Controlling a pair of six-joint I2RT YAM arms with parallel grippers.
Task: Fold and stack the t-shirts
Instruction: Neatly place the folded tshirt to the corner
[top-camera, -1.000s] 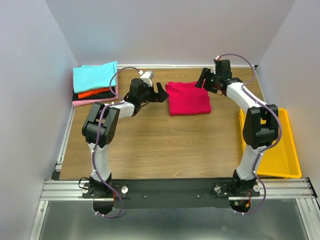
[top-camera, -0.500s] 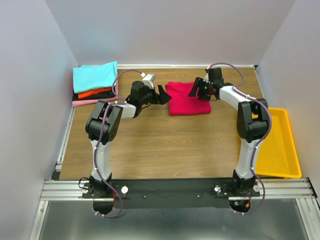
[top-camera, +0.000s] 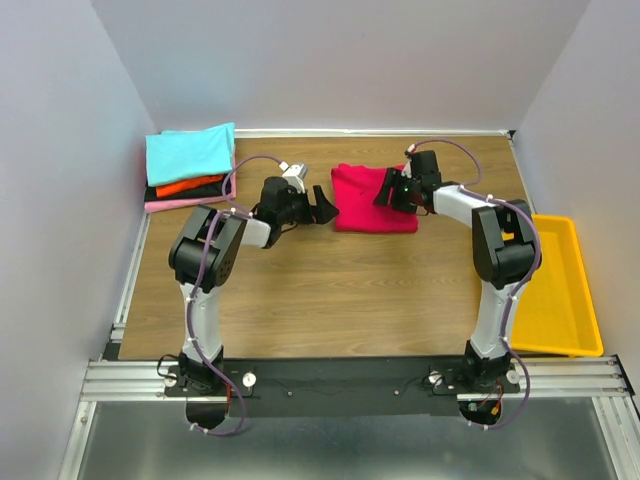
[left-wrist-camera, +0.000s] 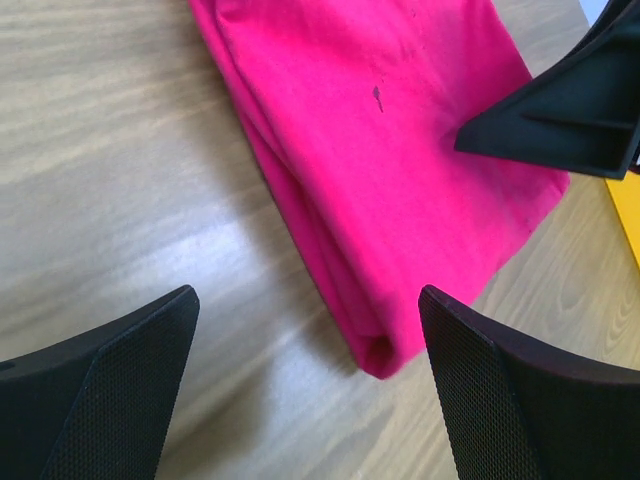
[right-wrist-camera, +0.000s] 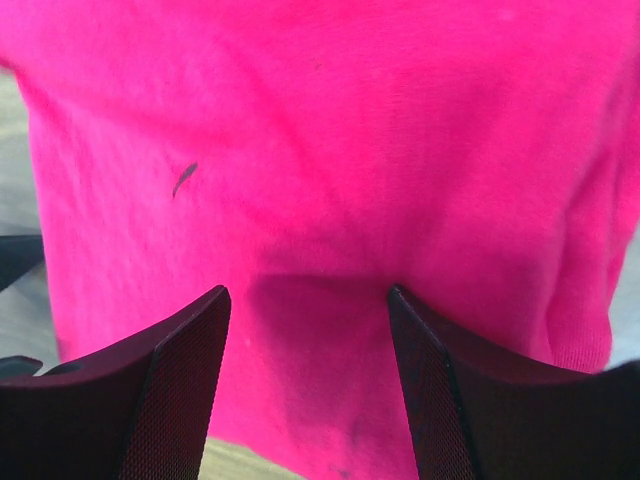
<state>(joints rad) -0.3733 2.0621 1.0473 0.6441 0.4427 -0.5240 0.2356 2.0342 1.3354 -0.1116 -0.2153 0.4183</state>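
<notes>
A crimson t-shirt (top-camera: 365, 205) lies folded on the wooden table, filling the right wrist view (right-wrist-camera: 330, 130). My left gripper (top-camera: 321, 206) is open at the shirt's near left corner (left-wrist-camera: 385, 350), which sits between its fingers (left-wrist-camera: 120, 380). My right gripper (top-camera: 388, 190) is open and low over the shirt's right part, its fingers (right-wrist-camera: 170, 370) straddling flat cloth with nothing pinched. One of its fingers (left-wrist-camera: 560, 110) also shows in the left wrist view. A folded stack with a cyan t-shirt (top-camera: 190, 152) on top, then orange-red (top-camera: 185, 186), black and pink (top-camera: 170, 204), sits at the back left.
A yellow bin (top-camera: 560, 300) stands at the right table edge, beside the right arm. White walls close in the back and both sides. Bare wood (top-camera: 340, 290) stretches between the shirt and the arm bases.
My right gripper has swung left and down from above the shirt's far right corner onto the cloth. The left gripper has shifted slightly nearer, to the shirt's near left corner.
</notes>
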